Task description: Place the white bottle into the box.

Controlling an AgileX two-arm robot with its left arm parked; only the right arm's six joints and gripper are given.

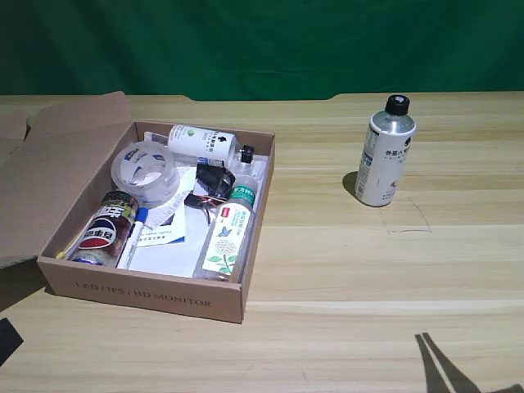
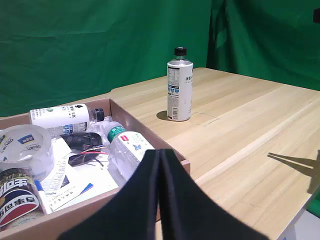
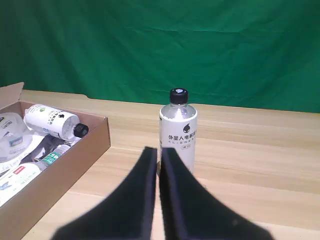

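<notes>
Right gripper (image 3: pixel 159 155) is seen closed, nothing held, aimed at tall white black-capped bottle (image 3: pixel 178 131) upright on wooden surface (image 3: pixel 250 165); unopened, toppling is risked before brown cardboard box (image 3: pixel 75 165) is reached

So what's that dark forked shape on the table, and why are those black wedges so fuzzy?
Exterior view: the forked shape is a shadow cast on the table; the white bottle also throws a soft shadow toward that view's left. Right wrist view: the black fingers sit close to the lens and look soft-edged.
</notes>
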